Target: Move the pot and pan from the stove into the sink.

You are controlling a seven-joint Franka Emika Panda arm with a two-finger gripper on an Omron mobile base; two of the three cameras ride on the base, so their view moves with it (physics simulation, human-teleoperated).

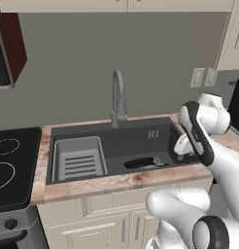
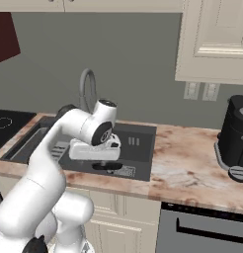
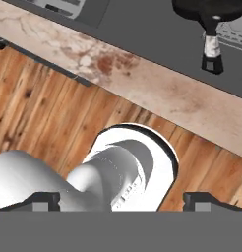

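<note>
hand: released, holding nothing | sink: pan and slotted rack inside

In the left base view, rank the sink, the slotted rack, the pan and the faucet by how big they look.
1. sink
2. slotted rack
3. faucet and pan: too alike to rank, one tall and thin, the other flat and foreshortened.

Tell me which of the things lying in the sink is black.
The pan, a small black skillet with a straight handle, right of the rack, which is light grey and slotted.
</note>
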